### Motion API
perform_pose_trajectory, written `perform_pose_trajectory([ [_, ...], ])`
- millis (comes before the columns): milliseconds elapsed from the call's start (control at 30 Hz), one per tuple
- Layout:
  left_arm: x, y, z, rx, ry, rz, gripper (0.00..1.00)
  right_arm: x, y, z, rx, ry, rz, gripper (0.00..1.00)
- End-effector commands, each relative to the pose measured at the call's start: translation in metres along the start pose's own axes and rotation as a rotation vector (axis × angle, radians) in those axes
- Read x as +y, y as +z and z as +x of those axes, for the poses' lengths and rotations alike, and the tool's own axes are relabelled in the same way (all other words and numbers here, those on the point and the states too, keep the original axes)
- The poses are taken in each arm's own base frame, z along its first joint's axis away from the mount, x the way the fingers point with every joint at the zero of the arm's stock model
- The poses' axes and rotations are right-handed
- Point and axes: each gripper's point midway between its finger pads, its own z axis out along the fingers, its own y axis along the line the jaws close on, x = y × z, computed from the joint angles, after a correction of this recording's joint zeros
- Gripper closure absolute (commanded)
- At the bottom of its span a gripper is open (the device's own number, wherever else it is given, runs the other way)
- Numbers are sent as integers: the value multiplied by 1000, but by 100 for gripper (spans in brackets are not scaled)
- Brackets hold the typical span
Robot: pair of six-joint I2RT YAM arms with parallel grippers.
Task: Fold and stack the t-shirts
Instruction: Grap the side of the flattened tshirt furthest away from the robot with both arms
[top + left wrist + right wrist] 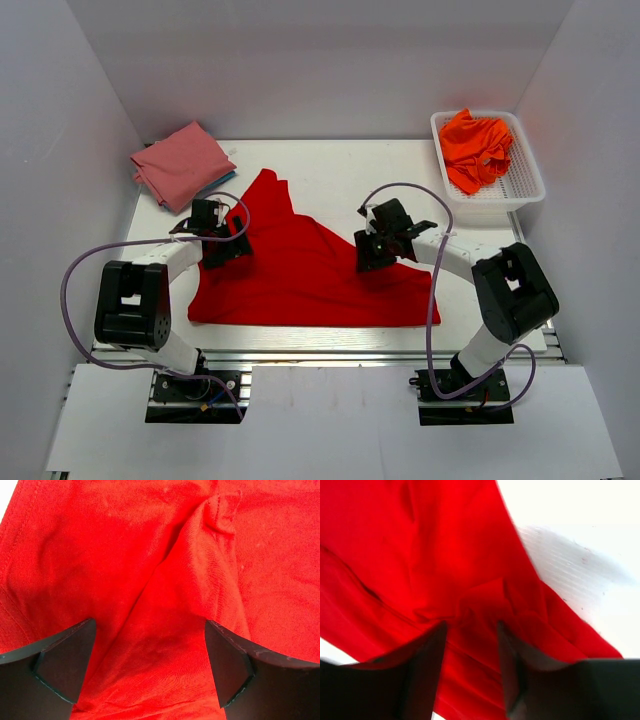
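A crumpled orange t-shirt is being held in the white mesh basket [530, 186] at the desk's [330, 165] far right. The red t-shirt [300, 275] is lying spread mid-desk. Over it, the left pincer [150, 645] is being held wide open and empty, and the right pincer [470, 645] half-open astride a raised fold.

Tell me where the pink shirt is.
In the top view, the pink shirt lies at the table's far left corner, just beyond the left gripper and red shirt.

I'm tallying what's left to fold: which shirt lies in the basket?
The orange shirt, crumpled in the white basket at far right. The red shirt lies spread centrally; the pink shirt lies folded at far left.
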Motion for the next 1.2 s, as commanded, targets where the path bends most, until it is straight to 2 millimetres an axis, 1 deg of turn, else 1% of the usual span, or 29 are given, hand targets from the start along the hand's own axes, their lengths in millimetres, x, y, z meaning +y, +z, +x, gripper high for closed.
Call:
perform_pose_trajectory([
  [0, 2, -1, -2, -9, 7, -4, 0, 13, -3, -15, -33, -28, -66, 57],
  [33, 2, -1, -2, -9, 7, -4, 0, 16, -6, -16, -38, -33, -75, 64],
  [67, 2, -1, -2, -9, 7, -4, 0, 17, -6, -16, -40, -32, -79, 75],
  [167, 3, 0, 0, -9, 7, -4, 0, 16, -11, -18, -56, -32, -68, 89],
  [200, 3, 0, 0, -9, 7, -4, 0, 15, -10, -18, -56, -33, -62, 100],
  [367, 3, 0, 0, -9, 7, -4, 0, 13, -9, -17, -50, -31, -53, 100],
  [467, 3, 0, 0, -9, 7, -4, 0, 8, -12, -23, -84, -23, -18, 100],
  [500, 3, 0, 0, -9, 7, -4, 0, 3, -11, -24, -98, -25, 10, 100],
  [600, 3, 0, 0, -9, 7, -4, 0, 4, -20, -36, -142, -42, 13, 100],
  [633, 3, 0, 0, -9, 7, -4, 0, 4, -21, -34, -123, -39, 15, 95],
  [667, 1, 0, 1, -5, 7, 4, 0, 6, -22, -41, -138, -44, 12, 92],
  [733, 2, 2, 3, 3, 7, 1, 0, 5, -18, -39, -118, -39, 15, 79],
  [767, 2, 2, 3, 3, 7, 1, 0, 6, -17, -39, -111, -39, 15, 79],
  [833, 2, 2, 3, 3, 7, 1, 0, 0, -12, -34, -89, -30, 40, 74],
  [867, 2, 2, 3, 3, 7, 1, 0, -3, -10, -32, -79, -25, 48, 74],
  [900, 4, 4, 5, 12, 6, -3, 0, -2, -8, -31, -74, -26, 47, 69],
  [1033, 4, 4, 5, 12, 6, -3, 0, -6, -2, -23, -42, -22, 56, 68],
  [1067, 2, 3, 1, 3, 7, 1, 0, -7, -1, -22, -38, -23, 59, 67],
  [1100, 3, 5, 3, 12, 6, -3, 0, -7, 0, -21, -32, -24, 61, 64],
  [1133, 3, 5, 3, 12, 6, -3, 0, -10, 4, -17, -14, -21, 65, 64],
  [1167, 3, 5, 3, 12, 6, -3, 0, -8, 4, -17, -11, -24, 57, 64],
])
